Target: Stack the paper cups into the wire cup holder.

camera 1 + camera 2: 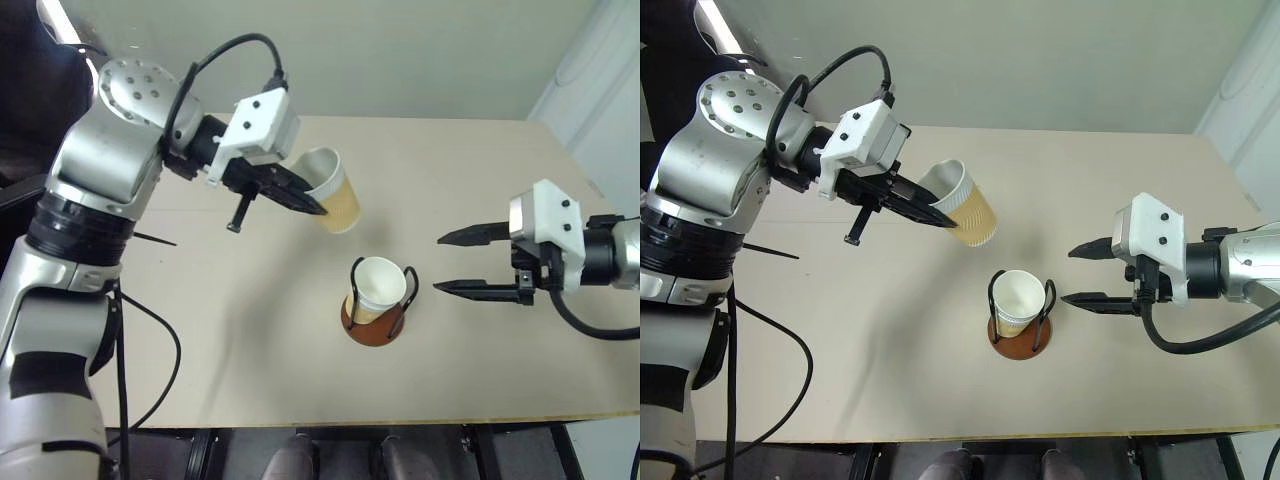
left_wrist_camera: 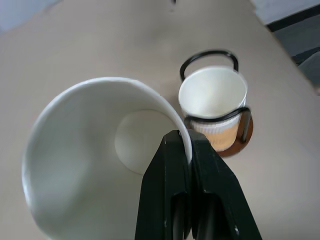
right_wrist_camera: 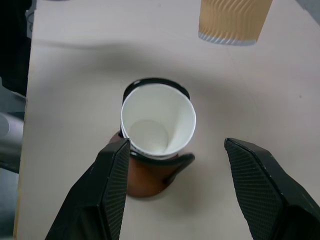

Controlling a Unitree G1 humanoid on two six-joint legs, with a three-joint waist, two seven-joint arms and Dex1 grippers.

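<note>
My left gripper [image 1: 318,209] is shut on the rim of a tan ribbed paper cup [image 1: 335,192] with a white inside, held tilted in the air up and left of the wire cup holder [image 1: 374,325]. The holder has a reddish-brown disc base and black wire loops, and a paper cup [image 1: 379,287] stands in it. The left wrist view shows the fingers [image 2: 175,165] pinching the held cup's wall [image 2: 90,165], with the holder [image 2: 245,131] beyond. My right gripper [image 1: 440,263] hangs open to the right of the holder, nothing between its fingers [image 3: 260,185].
The light wooden table [image 1: 220,330] has bare room left of and in front of the holder. Its front edge [image 1: 400,420] runs near the bottom of the head views. A black cable [image 1: 150,330] droops over the table's left side.
</note>
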